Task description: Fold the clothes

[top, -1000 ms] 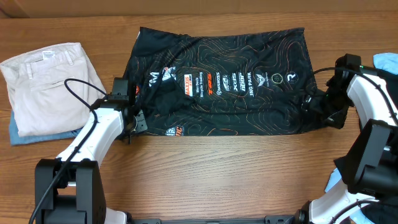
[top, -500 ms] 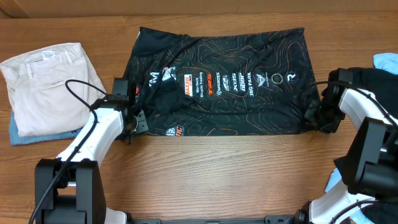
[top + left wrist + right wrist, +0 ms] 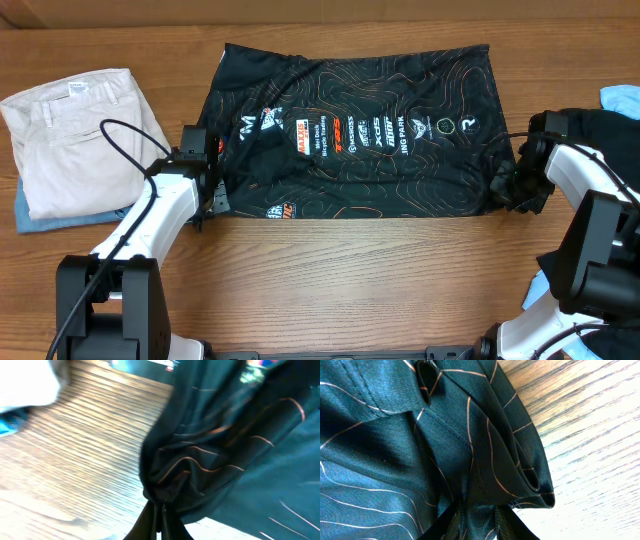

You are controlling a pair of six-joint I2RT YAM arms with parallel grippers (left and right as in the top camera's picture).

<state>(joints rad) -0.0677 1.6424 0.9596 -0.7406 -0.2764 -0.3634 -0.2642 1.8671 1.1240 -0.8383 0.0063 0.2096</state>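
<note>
At its near corners, the black sporty fabric garment with orange wavy lines [image 3: 380,140] is clamped by the closed left gripper [image 3: 155,507] and right gripper [image 3: 477,515]. The slick, bunched cloth could be lost if pulled unevenly.

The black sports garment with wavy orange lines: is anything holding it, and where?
Yes. On the black wavy-lined fabric garment, the left end effector pinches its bunched near-left corner, and the right end effector pinches its near-right corner.
</note>
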